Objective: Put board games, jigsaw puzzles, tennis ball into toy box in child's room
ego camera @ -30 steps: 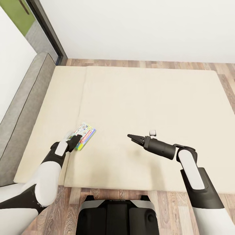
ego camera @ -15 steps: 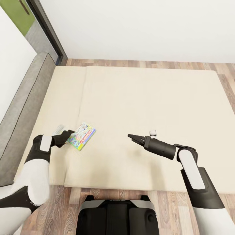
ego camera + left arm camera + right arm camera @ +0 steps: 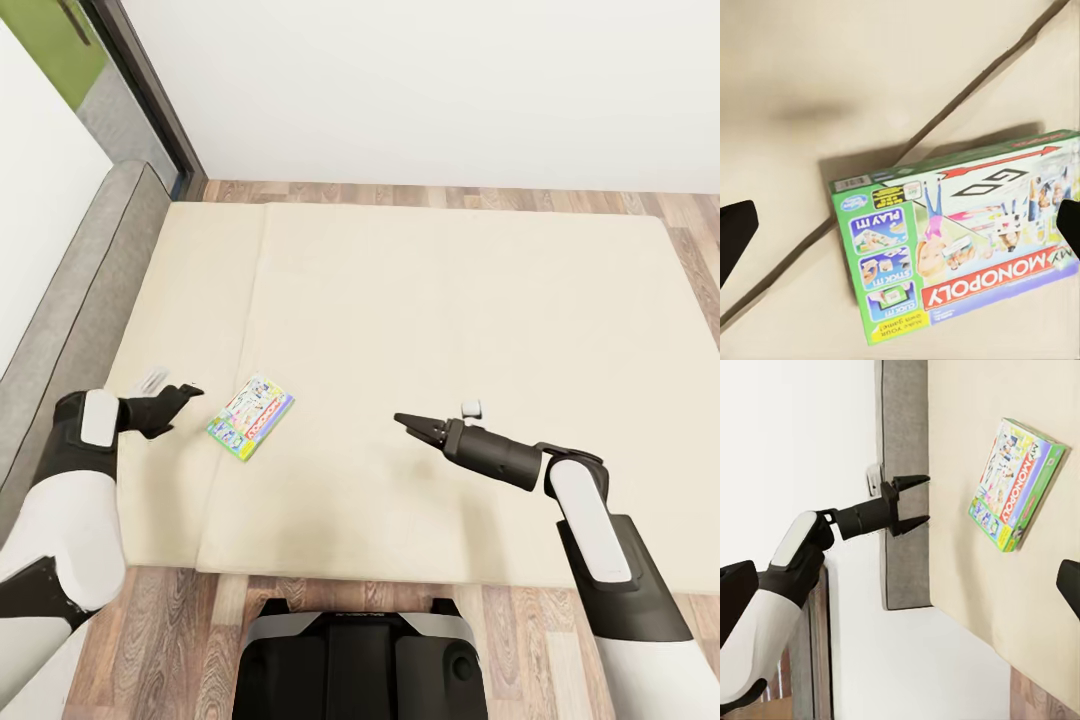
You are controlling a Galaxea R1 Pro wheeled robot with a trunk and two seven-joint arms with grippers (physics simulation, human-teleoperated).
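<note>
Monopoly box (image 3: 251, 417) lies unobstructed on bed (image 3: 480, 300), between both grippers.

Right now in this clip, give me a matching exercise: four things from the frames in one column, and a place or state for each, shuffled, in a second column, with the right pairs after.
Column one:
1. Monopoly box
2. left gripper
3. right gripper
4. bed frame edge

Column two:
A. grey strip along the mattress's left side
B. open, apart from the box, on its left
C. lying flat on the beige mattress
D. hovering over bare mattress to the box's right, fingers open

Pairs: 1-C, 2-B, 3-D, 4-A
</note>
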